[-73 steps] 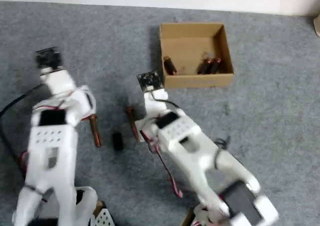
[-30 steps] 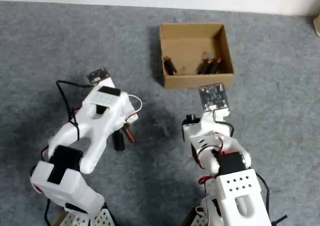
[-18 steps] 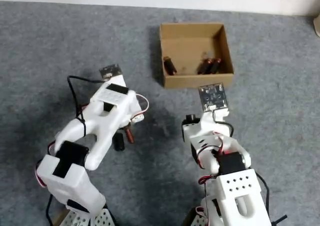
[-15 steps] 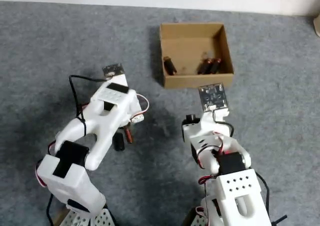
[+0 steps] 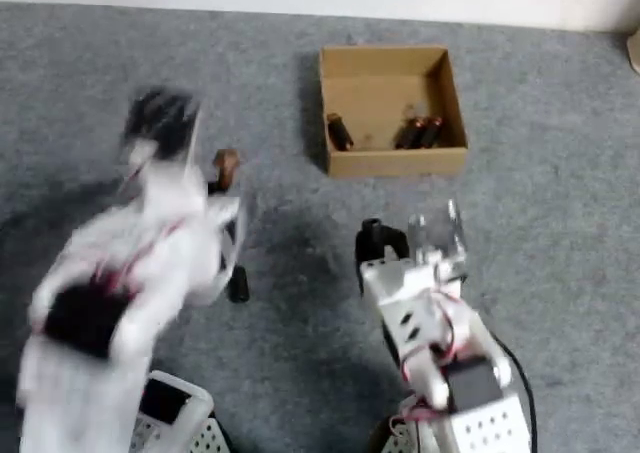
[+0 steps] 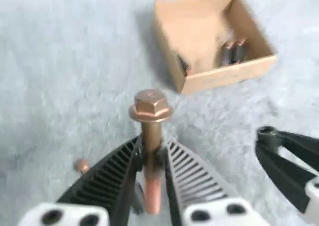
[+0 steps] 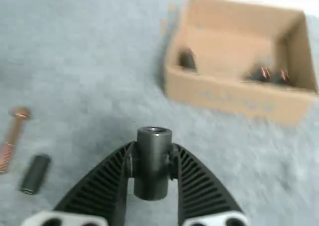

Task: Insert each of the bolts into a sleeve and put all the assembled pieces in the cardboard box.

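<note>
1. My left end effector (image 6: 152, 150) is clamped on a copper hex bolt (image 6: 150, 117), head up, with the shank between the ribbed fingers. My right end effector (image 7: 152, 155) is closed around a black sleeve (image 7: 152, 138), held upright with its bore facing up.
2. To join them well, I judge the bolt must be turned tip-first toward the bore. The two axes should be lined up before any push, with both grips firm.
3. The cardboard box (image 5: 400, 161) sits beyond both arms on the grey worktop (image 5: 560, 273), with assembled pieces (image 5: 420, 131) lying inside.
4. A loose sleeve (image 7: 35, 173) and a second bolt (image 7: 11, 136) lie side by side on the worktop near my left arm. Neither looks to block the way, though the two arms could clash when they meet.
</note>
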Robot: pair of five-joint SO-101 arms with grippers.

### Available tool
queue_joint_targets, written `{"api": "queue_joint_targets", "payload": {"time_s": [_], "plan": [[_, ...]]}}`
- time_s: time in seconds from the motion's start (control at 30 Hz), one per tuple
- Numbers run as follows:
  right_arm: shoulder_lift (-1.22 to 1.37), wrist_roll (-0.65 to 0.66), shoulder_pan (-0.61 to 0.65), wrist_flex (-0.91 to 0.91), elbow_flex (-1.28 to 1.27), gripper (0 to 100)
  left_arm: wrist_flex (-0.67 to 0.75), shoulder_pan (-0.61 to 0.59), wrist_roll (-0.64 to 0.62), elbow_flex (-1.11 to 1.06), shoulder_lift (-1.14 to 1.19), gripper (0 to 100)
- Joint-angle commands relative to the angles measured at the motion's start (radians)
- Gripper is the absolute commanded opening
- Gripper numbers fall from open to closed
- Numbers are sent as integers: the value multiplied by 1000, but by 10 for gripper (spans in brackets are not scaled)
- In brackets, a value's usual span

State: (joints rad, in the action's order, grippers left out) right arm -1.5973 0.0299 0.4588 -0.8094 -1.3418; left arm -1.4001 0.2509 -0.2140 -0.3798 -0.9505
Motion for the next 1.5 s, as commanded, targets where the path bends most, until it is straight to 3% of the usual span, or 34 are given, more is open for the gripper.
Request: {"api": "queue_joint_targets", "payload": {"time_s": [0.0, 0.1, 0.2, 0.3, 0.37, 0.6, 0.8, 1.47], "plan": [[-274, 15, 93, -51, -41, 4, 11, 27, 46, -202, -375, 4], [-202, 54, 151, -65, -56, 4, 178, 27, 44, -417, -536, 4], [-219, 69, 245, -31, -65, 4, 450, 27, 32, -645, -685, 4], [-246, 69, 306, -25, -65, 4, 718, 21, -92, -811, -832, 4], [-242, 86, 311, -22, -58, 4, 812, 24, -192, -872, -894, 4], [-240, 103, 312, -22, -58, 4, 829, 61, -393, -908, -852, 4], [-240, 101, 312, -22, -56, 4, 822, 205, -394, -900, -852, 4], [-240, 104, 262, 38, -73, 4, 724, 295, -440, -940, -845, 4]]}}
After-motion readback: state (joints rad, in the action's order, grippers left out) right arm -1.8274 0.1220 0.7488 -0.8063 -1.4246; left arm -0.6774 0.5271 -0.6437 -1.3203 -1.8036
